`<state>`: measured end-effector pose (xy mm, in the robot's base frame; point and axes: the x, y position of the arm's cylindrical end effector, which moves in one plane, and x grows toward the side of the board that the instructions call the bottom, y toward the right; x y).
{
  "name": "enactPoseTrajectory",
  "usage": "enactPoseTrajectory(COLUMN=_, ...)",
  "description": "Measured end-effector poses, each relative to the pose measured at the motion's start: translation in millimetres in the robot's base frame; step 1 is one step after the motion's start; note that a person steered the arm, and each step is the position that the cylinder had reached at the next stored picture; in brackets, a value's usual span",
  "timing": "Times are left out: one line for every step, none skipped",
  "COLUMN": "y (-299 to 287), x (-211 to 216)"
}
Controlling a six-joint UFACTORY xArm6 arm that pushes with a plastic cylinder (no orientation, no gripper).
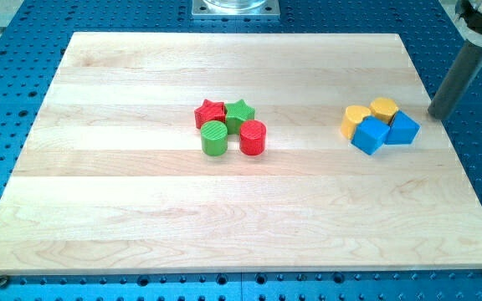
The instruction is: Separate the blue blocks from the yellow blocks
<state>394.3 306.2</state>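
Two blue blocks and two yellow blocks sit packed together at the view's right on the wooden board (141,209). A blue cube (370,135) is at the cluster's bottom, with a blue wedge-like block (403,129) to its right. A yellow block (356,119) is at the upper left and a yellow block (384,109) at the top; all touch. My tip (438,114) stands just right of the cluster, about 30 px from the blue wedge-like block, not touching it.
Near the board's middle sits a second cluster: a red star (210,113), a green star (240,113), a green cylinder (214,138) and a red cylinder (253,137). The board's right edge runs close behind my tip. A blue perforated table surrounds the board.
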Motion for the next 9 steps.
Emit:
enactPoseTrajectory(y=-1, x=15)
enactPoseTrajectory(y=-4, x=31)
enactPoseTrajectory(y=-23, x=42)
enactPoseTrajectory(y=-72, x=42)
enactPoseTrajectory(y=-113, x=42)
enactPoseTrajectory(y=-127, x=42)
enactPoseTrajectory(y=-140, x=28)
enactPoseTrajectory(y=-173, x=24)
enactPoseTrajectory(y=-191, x=17)
